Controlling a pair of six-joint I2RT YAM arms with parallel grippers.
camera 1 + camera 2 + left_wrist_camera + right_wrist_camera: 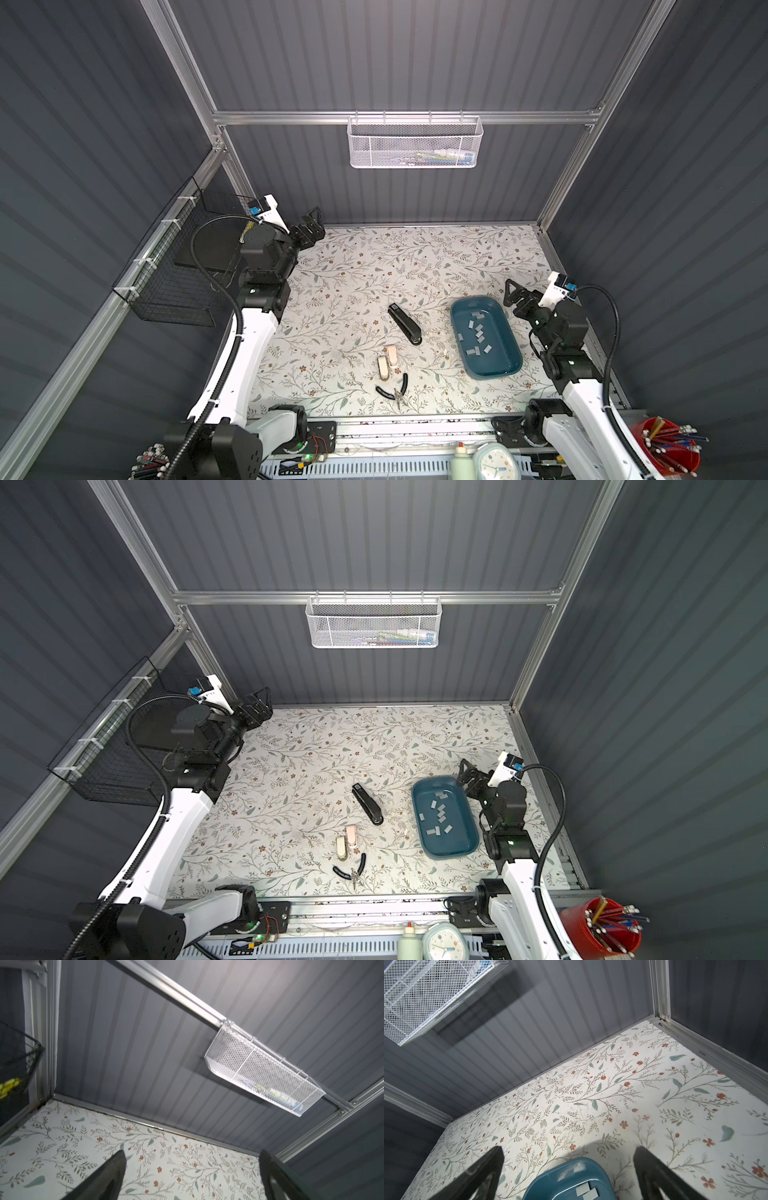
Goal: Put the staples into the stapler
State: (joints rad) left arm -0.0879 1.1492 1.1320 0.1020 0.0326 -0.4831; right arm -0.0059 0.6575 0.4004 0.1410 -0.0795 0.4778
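The black stapler lies closed on the flowered table, near the middle. To its right stands a blue tray holding several flat grey staples. My right gripper hovers open and empty at the tray's far right corner. My left gripper is raised at the far left near the back wall, open and empty, far from the stapler.
A small beige item and a pink one lie in front of the stapler, with black-handled pliers nearer the front edge. A white mesh basket hangs on the back wall, a black wire basket on the left wall. A red pencil cup stands front right.
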